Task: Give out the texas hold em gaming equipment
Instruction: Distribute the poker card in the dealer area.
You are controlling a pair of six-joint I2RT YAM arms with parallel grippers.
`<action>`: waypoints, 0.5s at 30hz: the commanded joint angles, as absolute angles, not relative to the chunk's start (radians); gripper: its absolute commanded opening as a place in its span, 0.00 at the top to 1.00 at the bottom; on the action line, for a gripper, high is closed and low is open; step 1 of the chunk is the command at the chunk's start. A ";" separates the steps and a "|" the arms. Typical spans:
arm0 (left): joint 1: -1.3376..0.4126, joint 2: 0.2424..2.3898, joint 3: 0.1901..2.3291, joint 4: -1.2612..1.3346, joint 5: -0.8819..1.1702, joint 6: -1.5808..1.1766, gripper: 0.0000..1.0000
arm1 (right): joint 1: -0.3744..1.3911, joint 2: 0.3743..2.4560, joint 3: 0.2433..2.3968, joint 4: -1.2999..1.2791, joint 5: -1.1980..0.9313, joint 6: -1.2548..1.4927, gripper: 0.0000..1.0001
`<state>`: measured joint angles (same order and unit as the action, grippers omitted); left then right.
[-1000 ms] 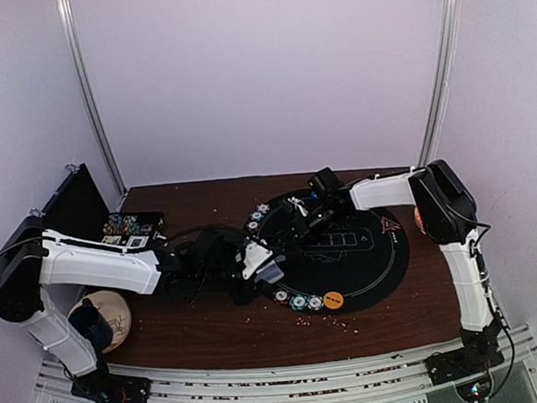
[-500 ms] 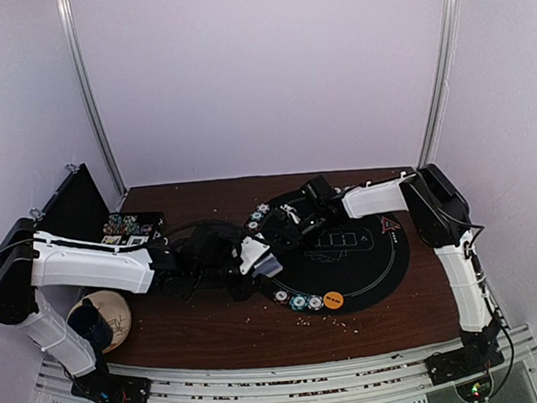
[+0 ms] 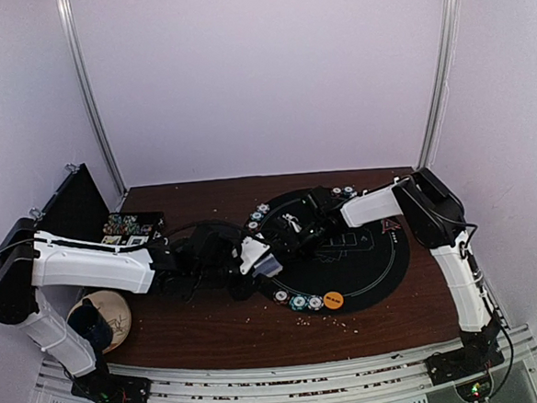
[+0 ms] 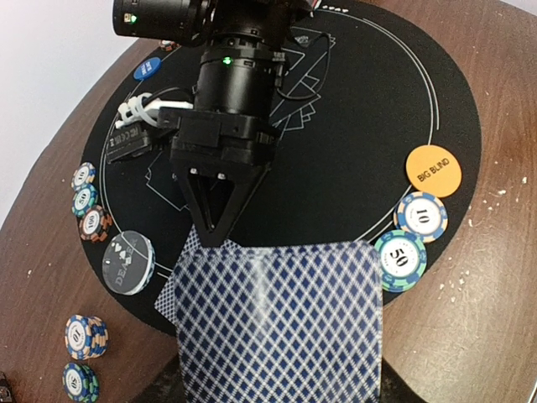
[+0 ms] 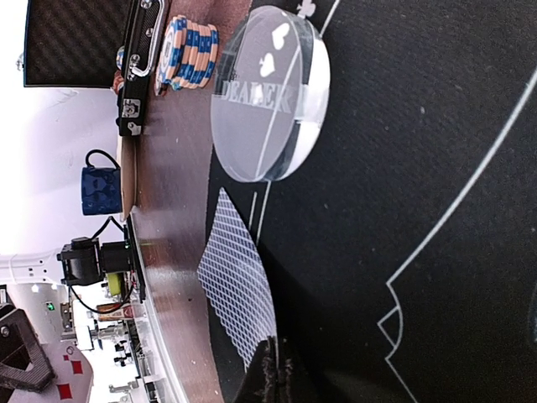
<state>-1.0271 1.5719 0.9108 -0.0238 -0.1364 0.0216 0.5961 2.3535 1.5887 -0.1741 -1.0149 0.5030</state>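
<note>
From above: left gripper (image 3: 262,260) at left edge of round black mat (image 3: 384,267), clamped on a deck of playing cards (image 3: 270,266). Right gripper (image 3: 283,247) just beyond, over the mat. On the near rim: striped poker chips (image 3: 299,302), orange disc (image 3: 333,299).

Left wrist: deck backs up, blue diamond pattern. Right gripper's fingers pressed together, tips at a single card beyond the deck. Clear dealer button (image 4: 128,260) on the rim, far side.

Right wrist: closed tips meeting one card's (image 5: 239,277) corner. Cannot tell whether pinched.
</note>
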 commanded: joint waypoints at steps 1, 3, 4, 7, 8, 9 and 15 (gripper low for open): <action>-1.019 1.585 0.920 0.027 -0.144 0.011 0.87 | 0.613 2.371 1.602 -0.149 -0.958 0.520 0.98; -1.019 1.589 0.921 0.025 -0.143 0.010 0.87 | 0.615 2.370 1.603 -0.140 -0.948 0.525 0.98; -1.019 1.590 0.922 0.026 -0.143 0.010 0.87 | 0.616 2.369 1.603 -0.138 -0.943 0.526 0.98; -1.019 1.589 0.923 0.026 -0.141 0.011 0.87 | 0.618 2.367 1.588 -0.113 -0.940 0.549 0.99; -1.019 1.591 0.923 0.026 -0.141 0.010 0.87 | 0.618 2.363 1.578 -0.088 -0.938 0.567 0.99; -1.019 1.591 0.923 0.026 -0.140 0.010 0.87 | 0.618 2.360 1.569 -0.066 -0.938 0.586 0.99; -1.019 1.592 0.922 0.027 -0.138 0.009 0.87 | 0.622 2.356 1.577 -0.041 -0.926 0.605 0.98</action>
